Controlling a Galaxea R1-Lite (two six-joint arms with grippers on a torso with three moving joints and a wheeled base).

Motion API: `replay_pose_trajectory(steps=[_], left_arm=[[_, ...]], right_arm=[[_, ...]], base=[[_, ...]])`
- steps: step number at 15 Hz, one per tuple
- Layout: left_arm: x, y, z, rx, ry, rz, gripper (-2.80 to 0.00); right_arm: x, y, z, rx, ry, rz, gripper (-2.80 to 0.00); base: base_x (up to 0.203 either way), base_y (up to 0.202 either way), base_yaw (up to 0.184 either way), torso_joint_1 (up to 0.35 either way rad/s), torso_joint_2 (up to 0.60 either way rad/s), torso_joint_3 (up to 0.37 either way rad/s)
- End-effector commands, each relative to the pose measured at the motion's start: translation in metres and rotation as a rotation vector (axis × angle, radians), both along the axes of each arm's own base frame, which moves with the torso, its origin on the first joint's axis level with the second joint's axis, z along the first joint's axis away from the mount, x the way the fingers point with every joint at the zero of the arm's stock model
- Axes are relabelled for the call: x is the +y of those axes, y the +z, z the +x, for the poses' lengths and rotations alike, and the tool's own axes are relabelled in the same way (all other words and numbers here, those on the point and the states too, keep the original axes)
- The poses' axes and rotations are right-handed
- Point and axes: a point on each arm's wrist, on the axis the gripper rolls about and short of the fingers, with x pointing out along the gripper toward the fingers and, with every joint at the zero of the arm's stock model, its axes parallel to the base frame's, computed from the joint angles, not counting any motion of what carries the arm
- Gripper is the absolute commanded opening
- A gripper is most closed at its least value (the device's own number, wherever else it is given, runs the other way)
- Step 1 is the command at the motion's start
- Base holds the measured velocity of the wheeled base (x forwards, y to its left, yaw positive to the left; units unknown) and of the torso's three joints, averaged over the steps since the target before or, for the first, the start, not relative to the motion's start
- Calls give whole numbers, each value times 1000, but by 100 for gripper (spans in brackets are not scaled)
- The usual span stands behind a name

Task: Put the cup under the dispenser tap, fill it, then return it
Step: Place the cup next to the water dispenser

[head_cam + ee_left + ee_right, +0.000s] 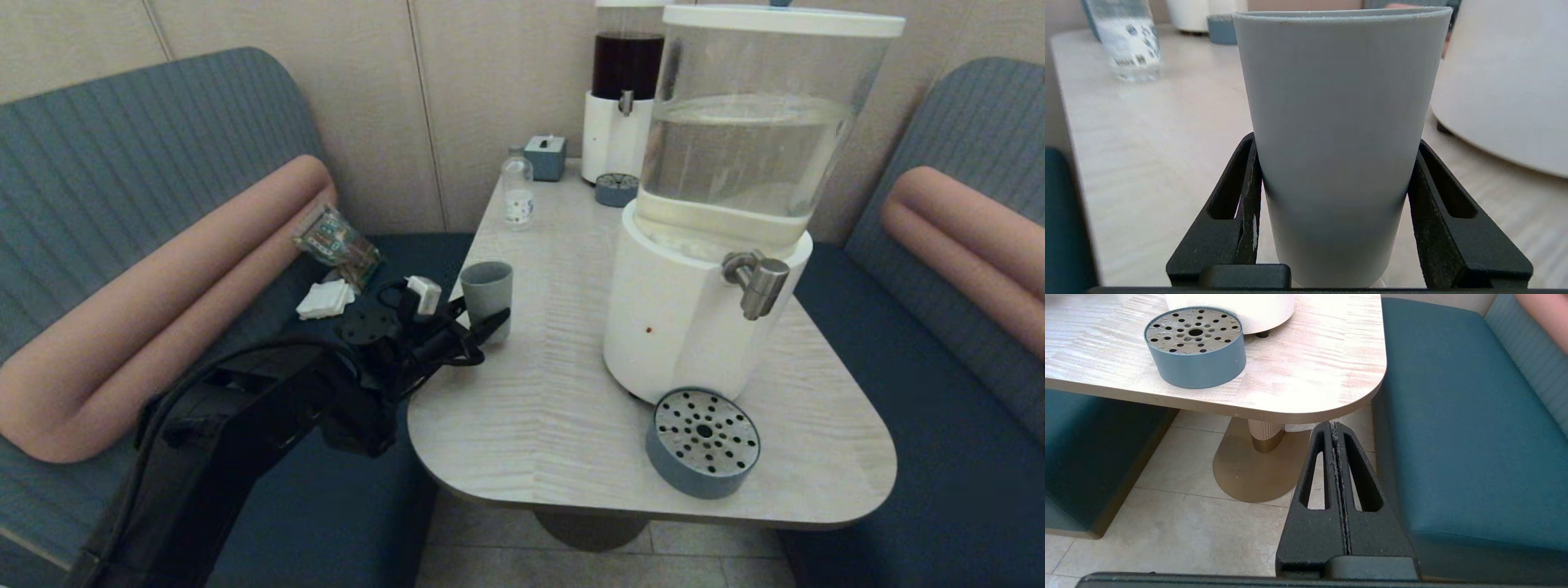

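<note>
Partly hidden below, the cup [1337, 134] sits clamped between left gripper [1333, 192] jaws

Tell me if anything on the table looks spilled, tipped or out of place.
Nothing spilled or tipped. The drip tray sits near the table edge, under the tap. The cup stands upright between the left gripper fingers.

Dim, soft head view; glare whitens the table [1331, 375] in the right wrist view.
</note>
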Motion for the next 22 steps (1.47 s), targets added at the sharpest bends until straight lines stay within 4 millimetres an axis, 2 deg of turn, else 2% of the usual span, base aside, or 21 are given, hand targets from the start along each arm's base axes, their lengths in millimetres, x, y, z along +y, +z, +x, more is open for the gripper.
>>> replay_pose_trajectory(steps=[1,4,5,10,14,16,19,22], left_arm=[[0,-10,1,11,-1,4,-280],[0,-16,1,19,-1,9,-280],[0,-14,2,9,0,9,0],[-1,-13,2,-4,3,20,0],[0,-12,-7,16,6,42,0],[4,-11,-23,65,-6,71,0],[11,0,-58,135,-15,115,0],[21,24,-101,188,-16,139,0]], right_arm=[[0,0,0,1,1,0,-280],[0,0,0,1,1,0,-280],[0,0,0,2,0,-1,-280],[0,0,0,1,0,-1,-280],[0,0,0,2,1,0,-280],[0,0,0,1,1,0,-280],[0,0,0,0,1,0,-280],[0,0,0,2,1,0,-280]], base=[[0,0,0,0,0,0],[0,0,0,0,0,0],[0,0,0,0,0,0],[0,0,0,0,0,0],[0,0,0,0,0,0],[0,0,0,0,0,0],[0,0,0,0,0,0],[0,0,0,0,0,0]])
